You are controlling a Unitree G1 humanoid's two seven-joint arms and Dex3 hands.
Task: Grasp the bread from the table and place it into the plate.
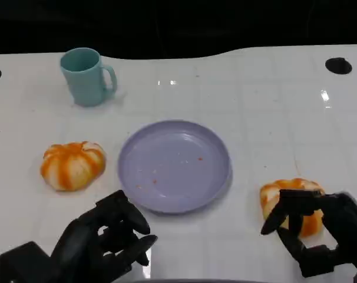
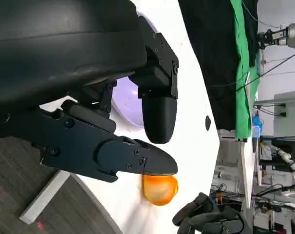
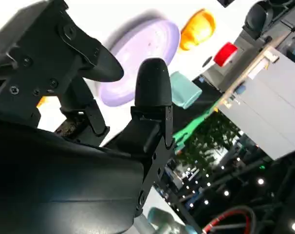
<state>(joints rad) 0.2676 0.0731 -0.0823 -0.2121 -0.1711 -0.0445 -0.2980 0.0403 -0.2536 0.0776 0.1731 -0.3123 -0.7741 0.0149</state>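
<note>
Right hand (image 1: 320, 233) fingers (image 1: 278, 221) above bread (image 1: 290, 203); plate (image 1: 174, 165) bare.

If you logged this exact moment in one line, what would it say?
right hand: fingers above right orange-white bread, not lifted | left hand: idle, empty | lilac round plate: no bread | second bread: left of plate

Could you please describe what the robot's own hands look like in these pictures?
Both the left hand and the right hand are matte black, built of blocky jointed segments held together with small screws. The fingers end in smooth rounded tips, and a rounded black shell sits behind them in the wrist views. No cables or markings can be made out.
</note>
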